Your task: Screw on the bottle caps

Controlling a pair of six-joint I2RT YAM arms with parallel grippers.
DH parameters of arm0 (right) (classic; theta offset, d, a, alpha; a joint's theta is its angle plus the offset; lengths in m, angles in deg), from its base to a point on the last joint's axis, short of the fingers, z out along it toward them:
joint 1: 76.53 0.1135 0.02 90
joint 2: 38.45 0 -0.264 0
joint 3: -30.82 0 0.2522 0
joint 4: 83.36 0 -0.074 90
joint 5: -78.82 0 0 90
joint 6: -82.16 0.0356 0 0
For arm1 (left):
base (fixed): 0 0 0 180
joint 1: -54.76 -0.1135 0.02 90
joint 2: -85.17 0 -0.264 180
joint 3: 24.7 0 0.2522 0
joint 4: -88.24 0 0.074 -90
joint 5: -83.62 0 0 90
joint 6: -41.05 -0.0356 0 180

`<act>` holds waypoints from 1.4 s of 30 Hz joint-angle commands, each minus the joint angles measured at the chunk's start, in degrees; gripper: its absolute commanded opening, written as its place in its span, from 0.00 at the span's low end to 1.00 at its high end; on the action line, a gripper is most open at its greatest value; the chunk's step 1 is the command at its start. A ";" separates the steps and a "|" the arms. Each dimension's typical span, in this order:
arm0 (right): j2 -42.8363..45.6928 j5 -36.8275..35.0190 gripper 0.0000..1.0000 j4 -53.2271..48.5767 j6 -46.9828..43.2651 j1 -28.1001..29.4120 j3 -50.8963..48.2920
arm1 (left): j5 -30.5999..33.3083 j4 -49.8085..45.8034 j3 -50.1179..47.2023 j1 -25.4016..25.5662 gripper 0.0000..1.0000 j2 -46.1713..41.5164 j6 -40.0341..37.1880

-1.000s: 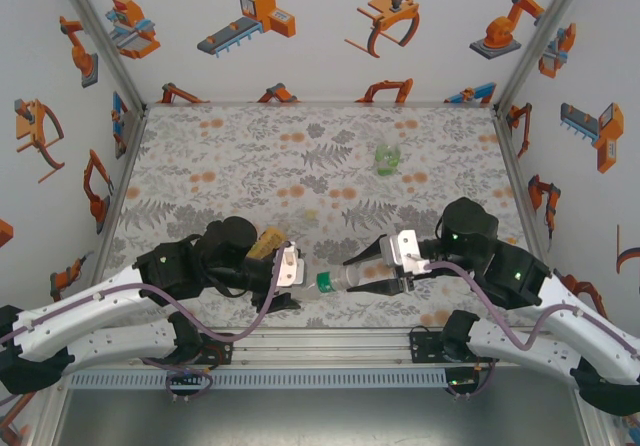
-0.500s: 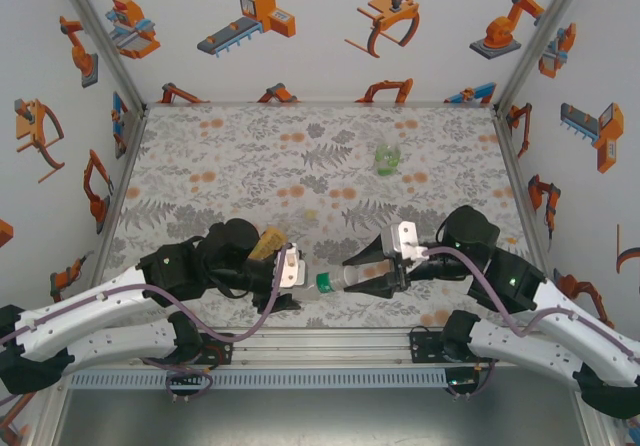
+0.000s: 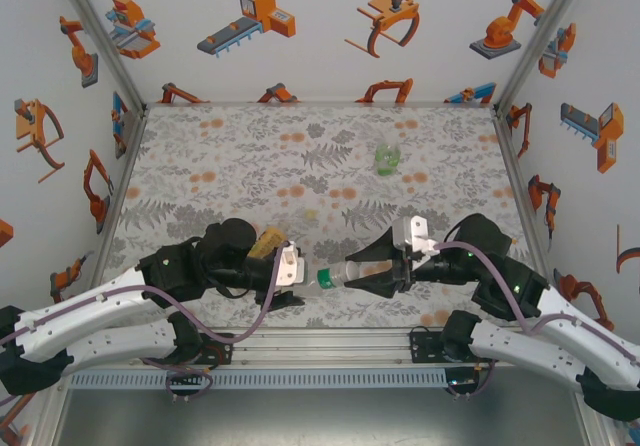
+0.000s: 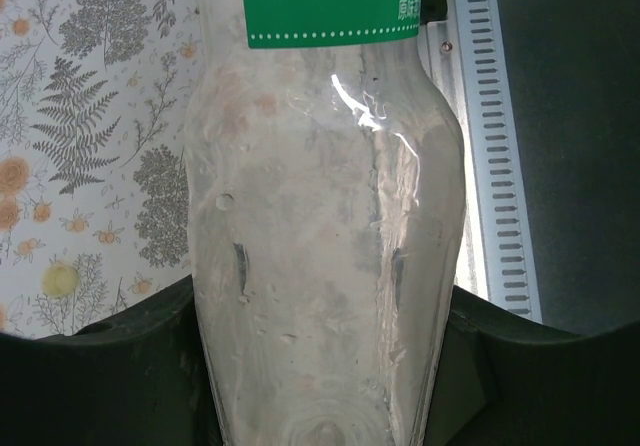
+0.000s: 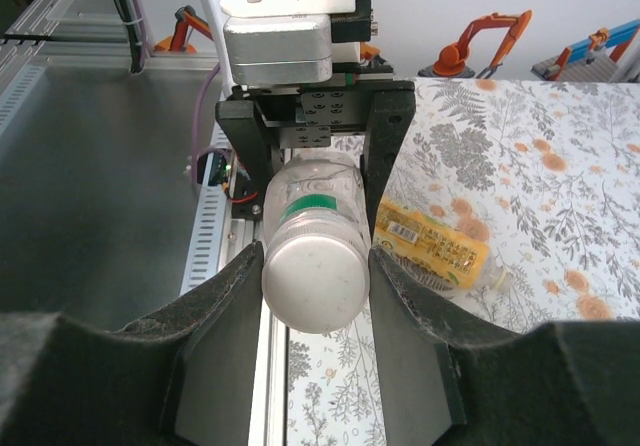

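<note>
A clear bottle (image 3: 338, 276) with a green band (image 4: 318, 4) lies level between the two arms. My left gripper (image 3: 297, 276) is shut on its base end, and the dark fingers (image 4: 120, 366) press both sides of the body (image 4: 320, 256). Its whitish cap (image 5: 315, 276) sits on the neck, facing my right gripper (image 5: 316, 281). That gripper's pads (image 5: 405, 326) meet the cap on both sides. The orange-yellow bottle (image 3: 266, 242) lies on its side behind the left gripper, its label (image 5: 430, 243) showing. The squat green bottle (image 3: 387, 158) stands far back right.
A small pale yellow round thing (image 4: 60, 279), like a loose cap, lies on the patterned mat (image 3: 220, 166) beyond the held bottle. The metal rail (image 3: 330, 341) runs along the near table edge, right under the bottle. White walls enclose the table.
The right arm has swung a little to the right and its wrist has turned around the cap. The bottle's cap end sits slightly higher. The left arm has stayed put.
</note>
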 commanded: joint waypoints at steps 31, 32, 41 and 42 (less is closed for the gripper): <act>-6.36 -27.08 0.00 -5.82 36.23 2.76 1.01 | 10.53 13.78 -4.06 -0.07 0.13 -1.09 4.34; -7.27 -28.20 0.00 -7.48 39.15 2.76 1.83 | 11.32 13.78 -3.88 -0.05 0.13 -0.87 4.46; -14.63 -34.91 0.00 -22.53 65.51 2.71 11.14 | 17.32 13.13 -2.70 -0.07 0.12 0.27 5.65; -15.25 -35.01 0.00 -23.89 68.04 2.74 11.74 | 18.00 13.16 -2.52 -0.02 0.12 0.40 5.82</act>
